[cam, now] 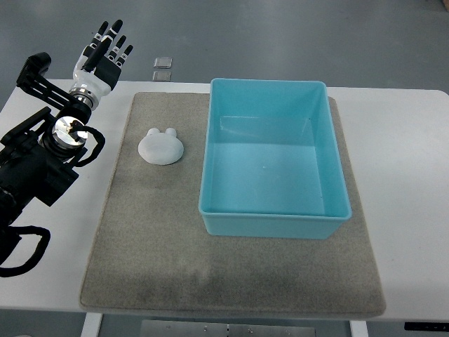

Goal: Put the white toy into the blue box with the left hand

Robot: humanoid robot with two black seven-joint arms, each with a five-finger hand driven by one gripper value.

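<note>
Left hand (105, 53) is parked up in the far left corner of the white table (414, 175), fingers stretched out straight and a bit fanned, holding nothing at all. It sits right over the table's far edge, with the fingertips poking out past it over the grey floor (280, 35). Its black arm (35, 168) runs back down along the left side of the picture.

White toy (161, 147) is lying flat on the grey mat (231, 274), a rounded blob with two little bumps on its far side. It's in the strip of mat between the mat's left edge and the blue box (273, 158), about midway between the two and not touching the box. Hand and toy are well apart, with bare table and mat between them.

Blue box sits on the right half of the mat, open top, nothing inside. Its far wall lines up close to the mat's far edge and its right wall comes close to the mat's right edge. Big open patch of mat on the near side of the box and toy.

Two small square things (163, 68) are on the floor just beyond the table's far edge, too small to tell what they are.
</note>
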